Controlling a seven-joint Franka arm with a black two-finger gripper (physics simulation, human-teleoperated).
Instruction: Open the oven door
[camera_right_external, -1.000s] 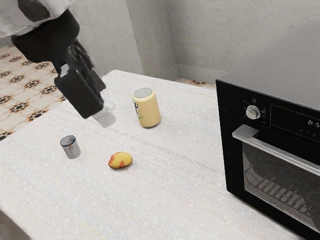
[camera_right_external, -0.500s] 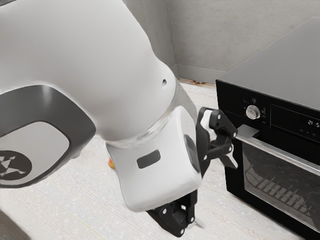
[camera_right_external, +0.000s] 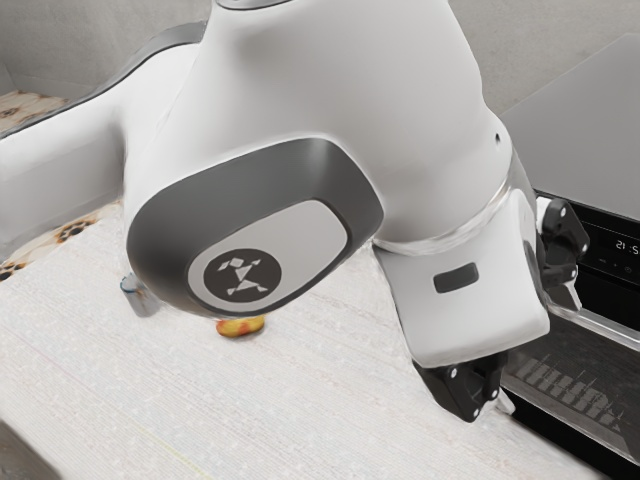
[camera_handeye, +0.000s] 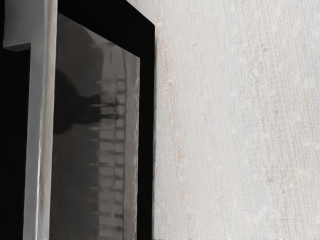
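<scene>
Facing the shut oven door (camera_right_external: 570, 372), your gripper (camera_right_external: 540, 351) holds its jaws spread wide. The silver handle (camera_handeye: 41, 125) lies ahead, nearer the upper jaw; its long axis runs level toward the exterior view's right, crossing the jaws' spread, so centring on it likely comes next.

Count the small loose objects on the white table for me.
3: a grey cylindrical cup toward the exterior view's left and, nearer the black oven, an oval yellow-and-red fruit and a tall yellow can, now hidden behind the arm. The white robot arm may hide more.
</scene>
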